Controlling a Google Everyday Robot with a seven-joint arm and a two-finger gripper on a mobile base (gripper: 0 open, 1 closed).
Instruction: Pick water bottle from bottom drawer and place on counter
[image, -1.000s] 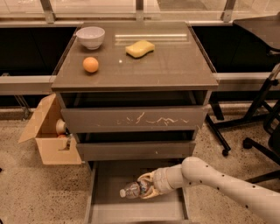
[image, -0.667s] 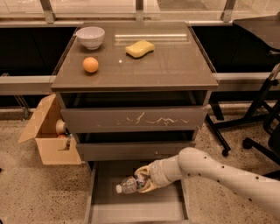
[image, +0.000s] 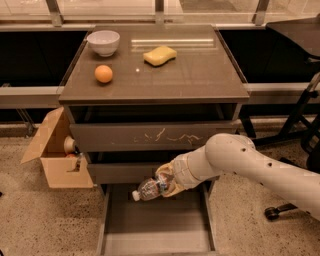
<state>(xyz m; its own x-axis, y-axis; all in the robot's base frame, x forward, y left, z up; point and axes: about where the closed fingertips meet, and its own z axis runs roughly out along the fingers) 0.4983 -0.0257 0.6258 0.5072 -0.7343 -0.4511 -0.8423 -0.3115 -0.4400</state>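
So the jaws were clamped on the bottle (image: 148, 190), cap pointing left, over the far end of the open drawer (image: 155, 227).

White bowl (image: 103, 42) back-left; orange (image: 103, 74) just in front of it, not touching. Yellow sponge (image: 160, 55) to their right, lying flat. Open cardboard box (image: 55, 162) on speckled floor (image: 30, 220), far left; contents unclear. Scratched drawer front (image: 150, 136), pale marks near centre. Plain mid drawer front (image: 117, 172) below it, directly behind gripper (image: 167, 182). Black castor (image: 271, 213) low right.
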